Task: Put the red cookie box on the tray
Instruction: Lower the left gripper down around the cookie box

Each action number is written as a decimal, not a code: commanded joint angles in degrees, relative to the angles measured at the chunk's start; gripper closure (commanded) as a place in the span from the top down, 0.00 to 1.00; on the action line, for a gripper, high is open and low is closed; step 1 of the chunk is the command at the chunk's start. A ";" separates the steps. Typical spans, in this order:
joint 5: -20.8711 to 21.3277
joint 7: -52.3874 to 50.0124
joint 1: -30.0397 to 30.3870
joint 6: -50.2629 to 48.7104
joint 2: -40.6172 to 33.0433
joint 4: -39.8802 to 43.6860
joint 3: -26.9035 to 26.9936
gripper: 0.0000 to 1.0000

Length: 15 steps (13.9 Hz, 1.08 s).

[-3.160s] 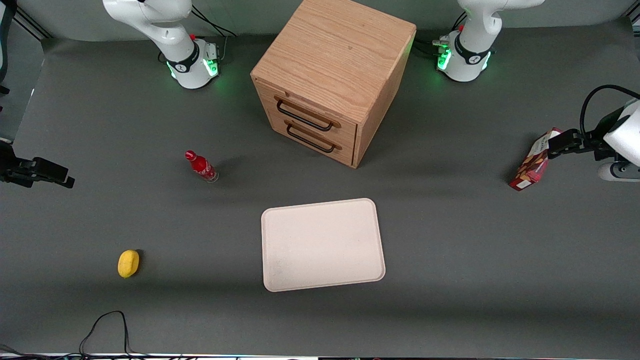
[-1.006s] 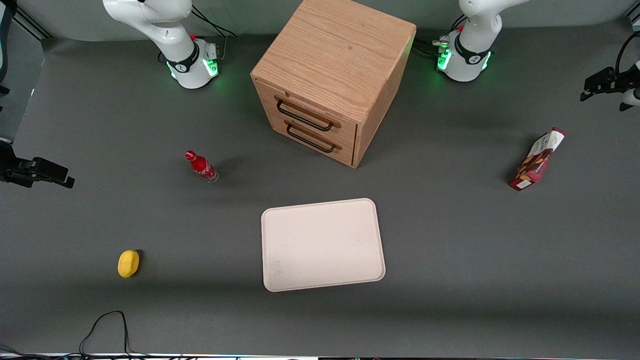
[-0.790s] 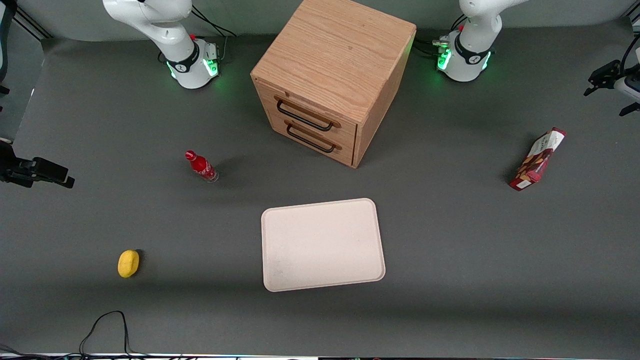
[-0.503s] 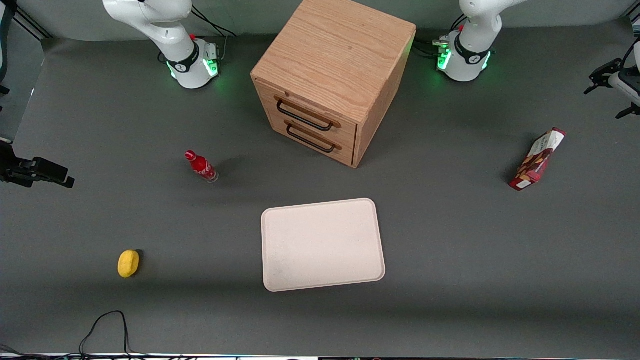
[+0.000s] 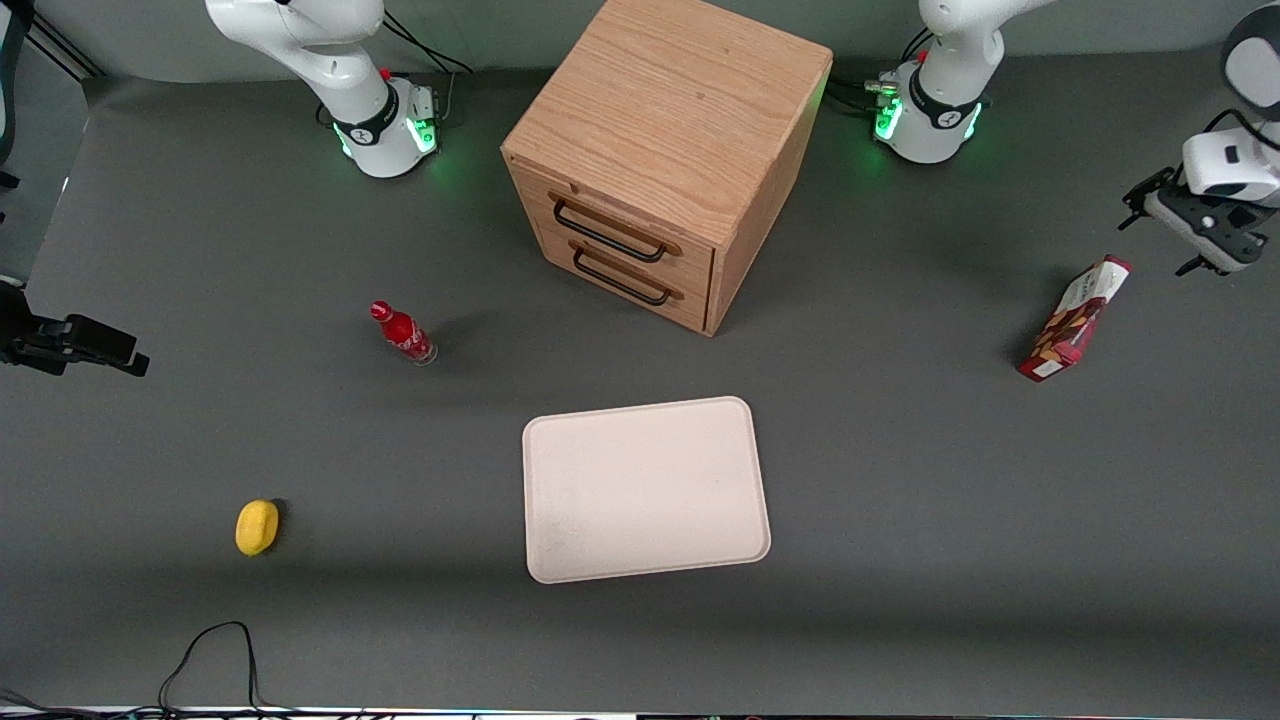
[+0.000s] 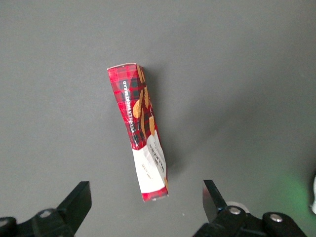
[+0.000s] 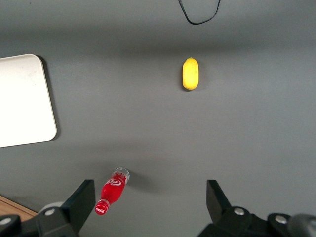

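Observation:
The red cookie box (image 5: 1075,318) rests on one long narrow edge on the grey table, toward the working arm's end. From the left wrist the red cookie box (image 6: 140,133) shows its plaid top edge, cookie pictures and a white end. My gripper (image 5: 1160,232) hangs open above the table, a little farther from the front camera than the box and apart from it. In the wrist view my gripper (image 6: 144,191) has its two fingers spread wide on either side of the box's white end, well above it. The cream tray (image 5: 645,490) lies flat mid-table, nearer the front camera.
A wooden two-drawer cabinet (image 5: 660,150) stands mid-table, farther from the front camera than the tray. A small red bottle (image 5: 403,333) and a yellow object (image 5: 257,527) sit toward the parked arm's end. A black cable (image 5: 210,650) loops at the table's front edge.
My gripper, earlier open and high up, hiding the box's upper end from the front camera, drew off to the table's edge. Over the last second it turned and came down close to the box. The box has not moved.

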 commanded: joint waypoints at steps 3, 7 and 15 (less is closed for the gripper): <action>0.44 0.90 -0.10 12.26 7.34 -4.11 0.24 1.00; 0.44 0.90 0.17 20.01 12.88 -5.08 0.24 1.00; 0.35 0.81 0.25 25.82 18.61 -4.64 0.24 1.00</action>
